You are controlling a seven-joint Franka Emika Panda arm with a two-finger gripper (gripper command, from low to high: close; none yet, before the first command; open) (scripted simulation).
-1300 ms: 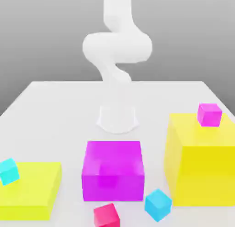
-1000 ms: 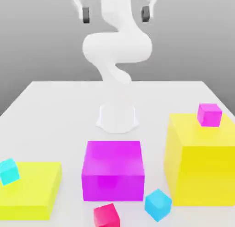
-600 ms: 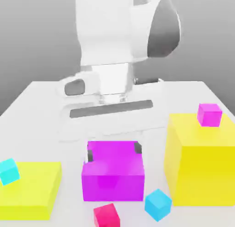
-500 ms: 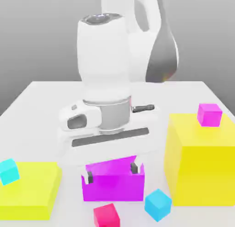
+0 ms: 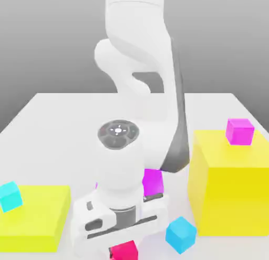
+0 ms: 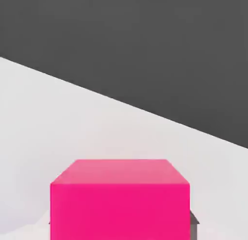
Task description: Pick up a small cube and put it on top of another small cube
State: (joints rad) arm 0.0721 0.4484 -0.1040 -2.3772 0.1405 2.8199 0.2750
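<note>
Two cyan small cubes we count, one (image 5: 9, 196) on the low yellow block (image 5: 37, 217), one (image 5: 180, 234) on the table (image 5: 52, 122); one pink cube (image 5: 124, 250) beneath the gripper (image 5: 123, 242), grip unreadable to us; one magenta cube (image 5: 240, 131) atop the tall yellow block (image 5: 231, 190).

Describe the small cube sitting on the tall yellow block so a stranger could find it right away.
Find the tall yellow block at the exterior view's right. On its top, toward the far right corner, sits the small magenta cube. It is the only small cube raised that high; the small cyan cube beside the block lies on the table.
</note>
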